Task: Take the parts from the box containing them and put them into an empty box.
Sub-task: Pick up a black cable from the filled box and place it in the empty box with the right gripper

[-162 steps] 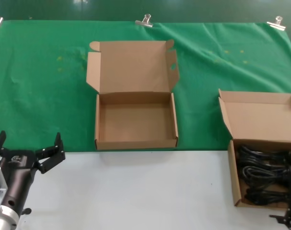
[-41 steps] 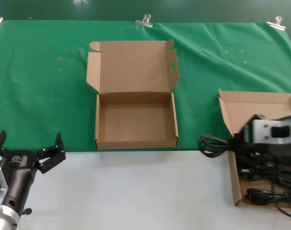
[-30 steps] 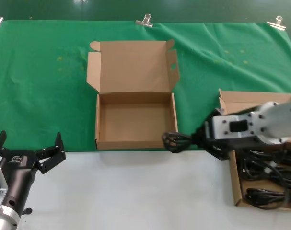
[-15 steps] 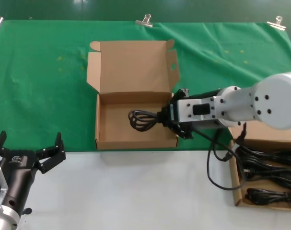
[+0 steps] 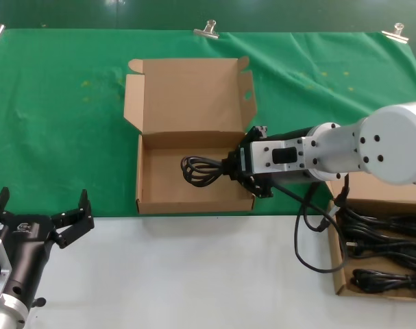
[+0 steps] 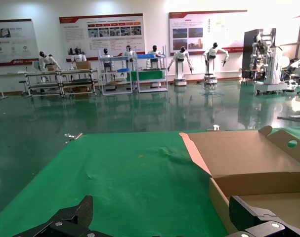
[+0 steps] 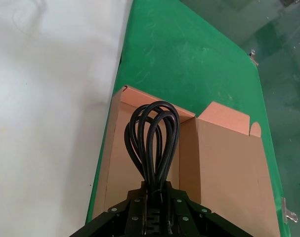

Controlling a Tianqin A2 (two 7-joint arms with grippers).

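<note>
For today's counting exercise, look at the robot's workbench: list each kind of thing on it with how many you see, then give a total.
Cardboard mailer boxes: 2 (empty box, box containing cords)
Metal binder clips on the green cloth: 3
Cord bundle held in the right end effector: 1
Cords left in the box: too tangled to count
Total: 6

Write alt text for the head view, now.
The right gripper holds a looped black power cord over the empty box on green cloth. The left gripper waits open, bottom left; more cords fill the box at right.
</note>
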